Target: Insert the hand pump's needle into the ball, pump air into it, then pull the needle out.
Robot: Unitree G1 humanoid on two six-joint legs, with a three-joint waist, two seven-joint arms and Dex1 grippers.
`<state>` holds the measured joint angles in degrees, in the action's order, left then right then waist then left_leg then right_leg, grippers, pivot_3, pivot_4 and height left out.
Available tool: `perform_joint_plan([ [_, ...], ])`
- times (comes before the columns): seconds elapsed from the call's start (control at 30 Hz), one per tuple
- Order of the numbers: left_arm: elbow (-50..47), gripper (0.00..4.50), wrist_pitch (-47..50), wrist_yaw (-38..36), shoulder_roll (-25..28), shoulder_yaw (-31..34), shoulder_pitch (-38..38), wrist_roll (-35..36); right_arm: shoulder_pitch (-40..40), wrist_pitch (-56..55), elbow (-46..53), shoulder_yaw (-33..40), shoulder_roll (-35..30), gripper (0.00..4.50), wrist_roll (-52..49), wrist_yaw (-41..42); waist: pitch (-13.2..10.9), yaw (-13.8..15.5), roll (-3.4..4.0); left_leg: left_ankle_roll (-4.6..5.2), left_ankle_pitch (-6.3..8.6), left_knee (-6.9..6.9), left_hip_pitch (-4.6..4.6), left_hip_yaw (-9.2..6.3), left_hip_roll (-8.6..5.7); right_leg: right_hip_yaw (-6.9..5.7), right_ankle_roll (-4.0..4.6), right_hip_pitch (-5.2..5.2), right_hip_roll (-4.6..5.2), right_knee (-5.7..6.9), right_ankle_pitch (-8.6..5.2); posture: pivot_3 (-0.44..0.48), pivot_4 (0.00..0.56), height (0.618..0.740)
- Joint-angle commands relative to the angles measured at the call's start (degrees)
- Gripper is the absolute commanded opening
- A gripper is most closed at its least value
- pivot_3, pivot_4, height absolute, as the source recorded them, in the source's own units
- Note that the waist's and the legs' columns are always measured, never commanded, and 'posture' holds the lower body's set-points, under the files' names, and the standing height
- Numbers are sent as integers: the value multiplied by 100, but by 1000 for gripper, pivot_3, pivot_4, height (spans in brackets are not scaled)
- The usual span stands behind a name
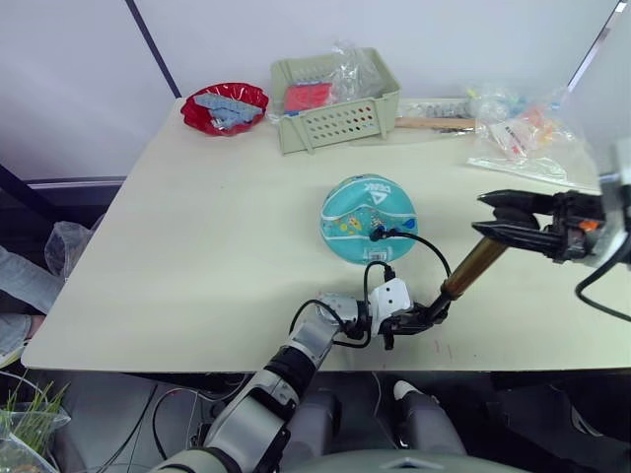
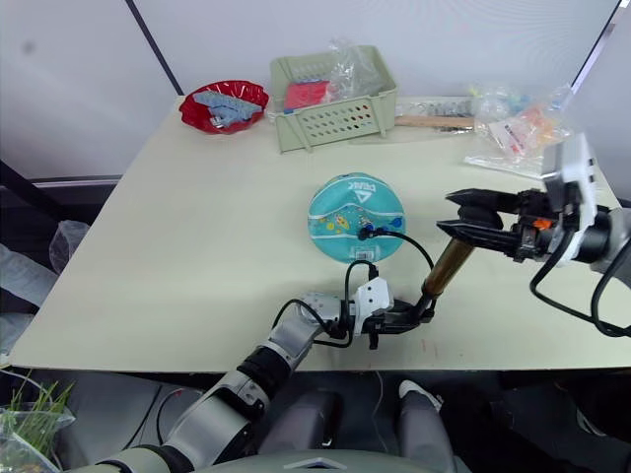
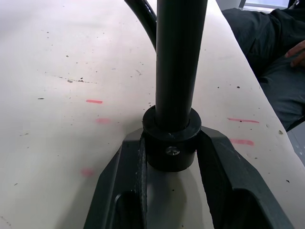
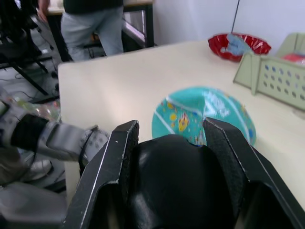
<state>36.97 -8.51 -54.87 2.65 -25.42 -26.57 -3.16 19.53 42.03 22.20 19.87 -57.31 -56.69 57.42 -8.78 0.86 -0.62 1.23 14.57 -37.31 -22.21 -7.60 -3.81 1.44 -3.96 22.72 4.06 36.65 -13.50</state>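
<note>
The ball (image 1: 369, 219) sits on the tabletop (image 1: 197, 246), about midway between the far and near edges and right of the middle, its white logo facing up. A thin black hose (image 1: 426, 243) curves from a spot on the ball's near-right side down toward the near edge; the needle at its tip is too small to make out, so I cannot tell how deep it sits in the ball.

The pump (image 1: 471, 268) stands tilted between the two claws, its gold barrel leaning from the near edge up and to the right. The left claw (image 1: 419, 319) lies low by the near edge, just right of the middle, its fingers (image 3: 217, 157) clamped on the pump's black bottom end cap, as the left wrist view shows close up. The right claw (image 1: 498, 215) hangs above the tabletop toward the right edge, its two fingers (image 4: 116, 157) closed around the pump's black handle (image 4: 178, 186), with the ball seen beyond it in the right wrist view.

At the far edge stand a red bowl (image 1: 225, 106) near the far-left corner and a pale green basket (image 1: 335, 103) beside it, and clear plastic bags (image 1: 523, 138) lie toward the far-right corner. A person (image 4: 93, 21) stands beyond the tabletop in the right wrist view.
</note>
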Motion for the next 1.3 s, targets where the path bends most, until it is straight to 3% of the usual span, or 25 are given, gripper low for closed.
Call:
perform_joint_plan([
  [0.03,416,1049,138,23,111,-122,155,-223,332,143,56,565,-288,1672,-438,87,0,0,0,0,0,0,0,-1,0,-1,0,0,0,0,0,0,150,740],
  [0.17,431,1049,108,39,106,-129,164,-229,205,164,138,429,-208,1672,-368,58,0,0,-1,0,0,0,-1,-1,1,-1,0,0,0,0,0,0,150,740],
  [0.47,356,1049,148,91,101,-131,191,-227,-995,-1116,200,-946,527,1672,1449,0,32,-6,-46,0,0,-3,35,2,3,3,-22,-33,-3,0,-13,0,150,740],
  [0.8,349,1049,172,99,106,-100,163,-230,-1639,-2194,-317,-1938,1267,1672,2723,-135,56,-7,-68,-2,0,-3,50,-4,6,0,-22,-47,-8,0,-14,0,150,740],
  [1.07,476,1049,138,83,86,-82,74,-235,-1250,-2122,-118,-1391,1337,1672,2052,86,50,-6,-54,-2,-1,-3,47,-7,5,-2,-22,-46,-8,0,-14,0,150,740],
  [1.3,583,1049,93,68,76,-52,18,-238,-661,-1454,85,-640,776,1672,1263,252,21,2,-17,-1,-1,-3,16,-4,0,0,-1,-15,-4,1,0,0,150,740],
])
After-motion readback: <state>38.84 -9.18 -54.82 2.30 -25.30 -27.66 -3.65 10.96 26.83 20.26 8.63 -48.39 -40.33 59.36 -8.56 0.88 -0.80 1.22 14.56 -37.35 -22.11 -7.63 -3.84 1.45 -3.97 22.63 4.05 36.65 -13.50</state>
